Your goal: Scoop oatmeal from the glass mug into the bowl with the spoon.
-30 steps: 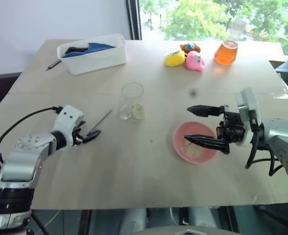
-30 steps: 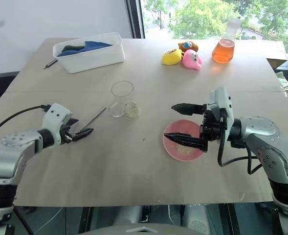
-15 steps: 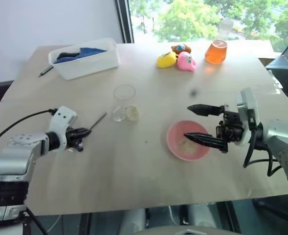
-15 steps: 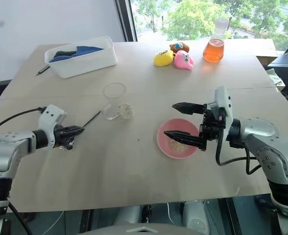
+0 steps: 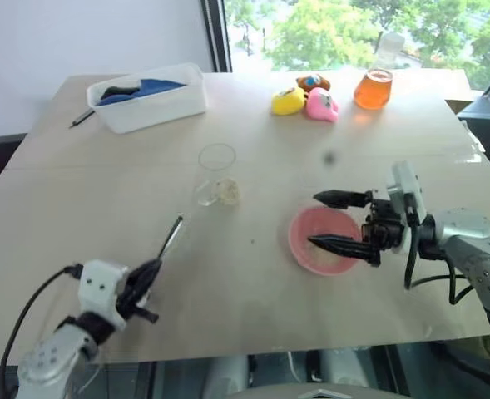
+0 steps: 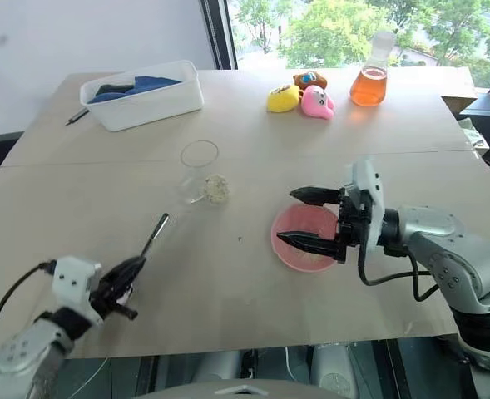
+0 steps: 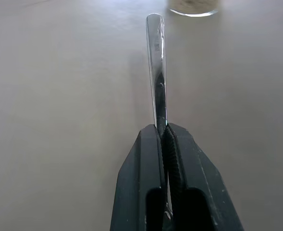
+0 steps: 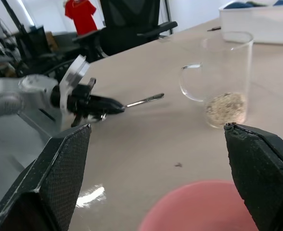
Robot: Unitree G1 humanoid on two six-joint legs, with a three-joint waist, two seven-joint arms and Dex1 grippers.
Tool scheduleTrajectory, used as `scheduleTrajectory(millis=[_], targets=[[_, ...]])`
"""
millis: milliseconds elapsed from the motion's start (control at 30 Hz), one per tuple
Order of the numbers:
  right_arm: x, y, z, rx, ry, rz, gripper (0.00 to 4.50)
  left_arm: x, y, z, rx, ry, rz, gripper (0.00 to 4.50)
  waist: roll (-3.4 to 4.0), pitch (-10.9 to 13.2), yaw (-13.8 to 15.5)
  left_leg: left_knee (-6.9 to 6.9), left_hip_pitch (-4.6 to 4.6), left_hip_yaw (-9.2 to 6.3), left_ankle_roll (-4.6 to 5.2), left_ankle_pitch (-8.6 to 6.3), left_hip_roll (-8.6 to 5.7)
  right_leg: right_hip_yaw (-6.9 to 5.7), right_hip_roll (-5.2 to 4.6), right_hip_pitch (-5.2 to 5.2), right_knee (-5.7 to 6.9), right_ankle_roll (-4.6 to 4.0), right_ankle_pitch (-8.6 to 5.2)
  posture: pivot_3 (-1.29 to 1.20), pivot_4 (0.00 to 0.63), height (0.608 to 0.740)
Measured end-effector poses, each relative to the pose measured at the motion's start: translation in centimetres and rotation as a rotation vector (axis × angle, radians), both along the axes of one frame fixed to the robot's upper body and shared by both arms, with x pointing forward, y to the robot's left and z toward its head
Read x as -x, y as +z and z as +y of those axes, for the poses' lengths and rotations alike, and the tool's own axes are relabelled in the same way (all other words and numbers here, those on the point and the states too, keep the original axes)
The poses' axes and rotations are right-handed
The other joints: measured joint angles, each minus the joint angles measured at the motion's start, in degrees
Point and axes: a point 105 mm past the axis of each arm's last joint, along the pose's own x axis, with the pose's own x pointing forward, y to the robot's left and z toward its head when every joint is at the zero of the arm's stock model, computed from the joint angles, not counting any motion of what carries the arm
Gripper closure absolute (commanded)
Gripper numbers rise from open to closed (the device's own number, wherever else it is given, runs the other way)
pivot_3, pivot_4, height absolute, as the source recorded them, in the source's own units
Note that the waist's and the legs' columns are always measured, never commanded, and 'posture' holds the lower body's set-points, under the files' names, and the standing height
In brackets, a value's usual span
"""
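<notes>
My left gripper is near the table's front left edge, shut on the slim silver spoon. The spoon's shaft sticks out ahead of the fingers, pointing toward the glass mug. The mug stands at mid table with pale oatmeal at its bottom. To its right lies the pink bowl with a little oatmeal inside. My right gripper hovers open over the bowl, pointing left with one finger above the other. The right wrist view looks across the bowl to the mug and the spoon.
A white tub holding blue cloth stands at the back left, with a dark pen beside it. Small rubber toys and a flask of orange liquid stand at the back right. Bare tabletop lies between spoon and bowl.
The left gripper closed on the spoon and pulled it back toward the table's front left edge. The right gripper sank slightly over the bowl. The camera view shifted.
</notes>
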Motion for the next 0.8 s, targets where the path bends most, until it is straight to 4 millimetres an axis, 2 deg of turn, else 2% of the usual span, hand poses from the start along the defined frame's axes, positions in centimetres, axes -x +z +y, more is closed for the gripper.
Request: scheduleTrajectory(millis=[100, 267, 467, 800], targets=[[-0.2, -0.8, 1.0, -0.034, -0.038, 0.111, 0.0, 0.2, 0.7, -1.2, 0.003, -0.03, -0.033, 4.48, -0.04, 0.0, 0.16, 0.03, -0.03, -0.07, 0.01, -0.01, 0.01, -0.08, 0.02, 0.0, 0.02, -0.01, 0.0, 0.0, 0.15, 0.74], [0.1, -1.3, 3.2, -0.121, -0.063, 0.306, 0.0, -1.0, 2.4, -6.4, 0.038, -0.205, -0.113, 4.48, -0.05, -0.01, 0.25, 0.06, -0.07, -0.07, 0.01, -0.01, -0.04, -0.05, 0.02, 0.0, 0.02, -0.01, 0.01, 0.0, 0.15, 0.74], [-0.3, -2.3, 4.9, -0.09, -0.136, 0.385, 0.0, -2.2, 3.3, -9.8, 0.044, -0.343, -0.14, 4.48, -0.04, -0.01, -0.35, 0.05, -0.09, -0.06, 0.01, 0.0, -0.03, -0.02, 0.08, -0.06, 0.03, -0.01, 0.01, 0.0, 0.15, 0.74], [-1.9, -3.1, 6.3, -0.082, -0.22, 0.455, 0.0, -3.1, 4.0, -12.1, 0.058, -0.412, -0.171, 4.48, -0.04, -0.01, -0.38, 0.04, -0.11, -0.03, 0.0, 0.0, -0.02, 0.01, 0.09, -0.09, 0.01, -0.01, 0.01, 0.0, 0.15, 0.74]])
